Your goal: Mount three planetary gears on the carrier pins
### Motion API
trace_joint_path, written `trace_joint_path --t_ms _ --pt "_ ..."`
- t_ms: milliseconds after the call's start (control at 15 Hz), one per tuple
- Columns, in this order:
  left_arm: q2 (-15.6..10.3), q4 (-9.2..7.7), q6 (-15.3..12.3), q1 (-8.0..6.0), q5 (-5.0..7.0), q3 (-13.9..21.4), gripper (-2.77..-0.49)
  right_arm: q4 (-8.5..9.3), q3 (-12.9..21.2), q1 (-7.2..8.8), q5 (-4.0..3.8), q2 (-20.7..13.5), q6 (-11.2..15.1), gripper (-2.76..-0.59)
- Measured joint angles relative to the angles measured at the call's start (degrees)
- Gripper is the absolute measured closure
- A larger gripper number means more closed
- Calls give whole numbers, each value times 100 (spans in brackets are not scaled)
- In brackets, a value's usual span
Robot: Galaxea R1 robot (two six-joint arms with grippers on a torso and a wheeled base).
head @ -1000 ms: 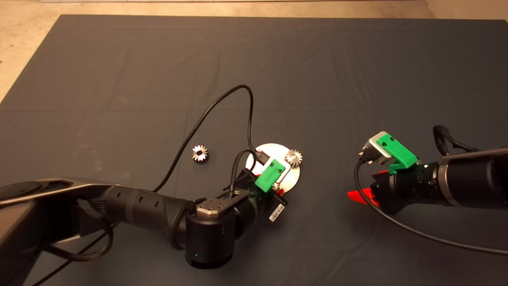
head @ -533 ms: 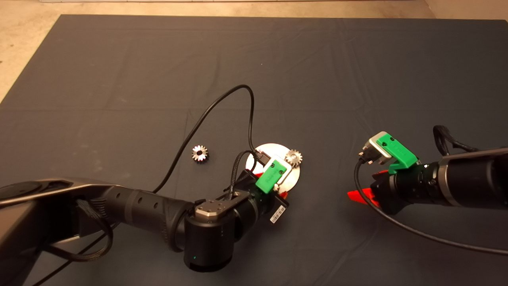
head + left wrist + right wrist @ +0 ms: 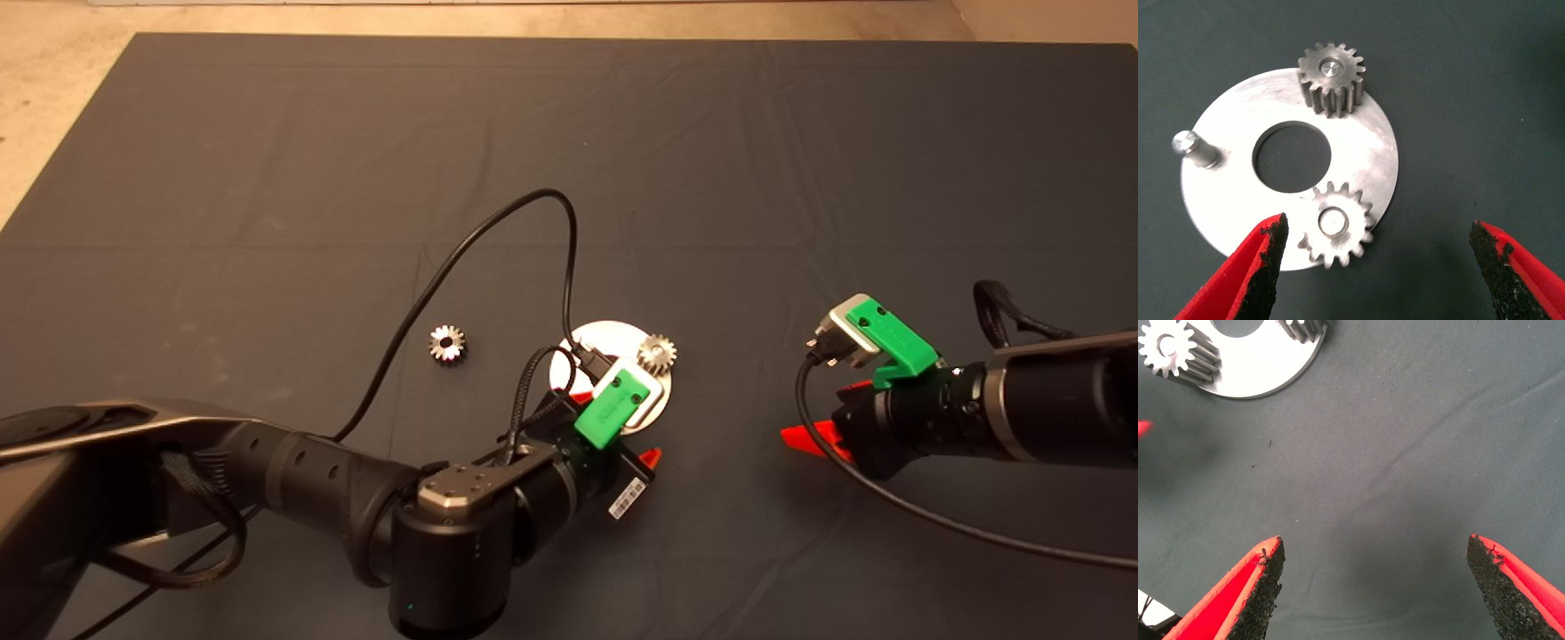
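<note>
**Two gears seated, one loose on the dark mat**

A dark grey mat (image 3: 267,133) covers the desk, creased in long shallow folds; a strip of pale beige floor (image 3: 53,107) shows past its far and left edges.

Near the mat's middle lies the shiny round disc (image 3: 1365,147) with its central hole. Two planetary gears sit on carrier pins: one gear (image 3: 1331,77) at the rim farther from the left gripper, a second gear (image 3: 1336,225) at the rim nearer to it. The third pin (image 3: 1188,145) stands bare. The third gear (image 3: 447,343) lies flat on the mat to the left of the disc, apart from it.

The left gripper (image 3: 1375,250) hovers at the disc's near edge with its fingers spread wide, holding nothing, the second gear just beside one pad. A black cable (image 3: 498,240) loops over the mat above this arm.

The right gripper (image 3: 1375,573) hangs over bare mat to the right of the disc, well apart from it, fingers wide and empty.
</note>
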Motion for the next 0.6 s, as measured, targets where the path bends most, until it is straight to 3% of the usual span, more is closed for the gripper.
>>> trace_joint_path --t_ms 133,267,400,600 --pt "-93 -120 0 -5 150 168 -189 0 0 0 -1 -30 0 -202" --pt "-280 -385 0 -86 161 305 -189 0 0 0 0 -33 0 -202" --pt "-577 -550 0 -301 148 405 -189 0 0 0 2 -44 0 -202" --pt "-1334 -847 2 -741 194 425 -204 -2 0 0 2 -41 0 -202"
